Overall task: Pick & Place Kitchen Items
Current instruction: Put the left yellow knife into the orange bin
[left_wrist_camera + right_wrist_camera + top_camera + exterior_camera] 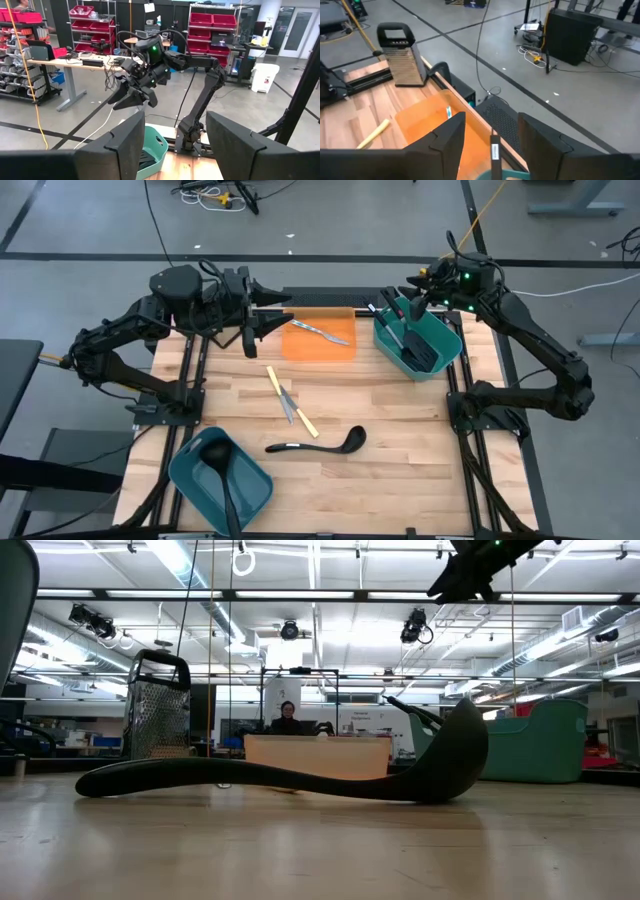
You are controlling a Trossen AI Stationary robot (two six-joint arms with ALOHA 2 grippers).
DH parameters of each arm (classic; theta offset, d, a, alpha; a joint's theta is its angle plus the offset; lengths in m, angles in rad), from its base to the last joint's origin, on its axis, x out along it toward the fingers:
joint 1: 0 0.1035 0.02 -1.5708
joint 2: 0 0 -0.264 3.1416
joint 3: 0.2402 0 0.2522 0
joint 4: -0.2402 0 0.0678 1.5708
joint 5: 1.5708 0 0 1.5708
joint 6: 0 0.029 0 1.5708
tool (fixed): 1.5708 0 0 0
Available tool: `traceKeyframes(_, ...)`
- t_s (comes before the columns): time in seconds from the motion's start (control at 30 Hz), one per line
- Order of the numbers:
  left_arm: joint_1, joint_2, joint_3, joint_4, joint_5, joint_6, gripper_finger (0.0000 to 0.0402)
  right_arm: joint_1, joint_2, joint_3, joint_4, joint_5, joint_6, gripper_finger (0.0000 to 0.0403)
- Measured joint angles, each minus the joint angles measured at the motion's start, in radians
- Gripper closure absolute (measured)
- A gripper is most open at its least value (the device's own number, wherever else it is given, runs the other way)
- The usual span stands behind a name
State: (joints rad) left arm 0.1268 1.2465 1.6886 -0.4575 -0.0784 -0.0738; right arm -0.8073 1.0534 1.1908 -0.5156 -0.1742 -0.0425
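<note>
Utensils spread over table (400, 420), both arms raised at far edge.
Bin (418, 340) at far right corner half hides 2 spatulas (410, 345); near-left bin (220, 480) holds 1 ladle (222, 470), handle cut off. Second ladle (318, 445) lies mid-table. Left gripper (285, 318) and right gripper (407, 285) both gape, empty, touching nothing.

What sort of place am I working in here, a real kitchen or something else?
Most likely a robotics lab or workshop, not a kitchen: red storage bins on shelving, workbenches with equipment, and cables across a bare concrete floor surround the wooden table.
</note>
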Motion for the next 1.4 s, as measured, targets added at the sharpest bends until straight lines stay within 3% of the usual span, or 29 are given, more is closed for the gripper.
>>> traceKeyframes(0.27,0.0,0.0,0.0,0.0,0.0,0.002,0.0187,0.098,0.0,0.0,0.006,-0.054,0.007,0.0219)
traceKeyframes(0.5,0.0,0.0,0.0,0.0,0.007,-0.02,0.0211,0.206,-0.022,0.0,0.008,-0.158,0.016,0.0258)
traceKeyframes(0.93,0.0,-0.025,0.001,-0.039,0.068,-0.02,0.0278,0.401,-0.095,0.0,0.018,-0.159,0.04,0.0342)
traceKeyframes(1.4,0.0,-0.052,0.0,-0.077,0.074,-0.021,0.0307,0.556,-0.102,0.0,0.087,-0.157,0.051,0.0373)
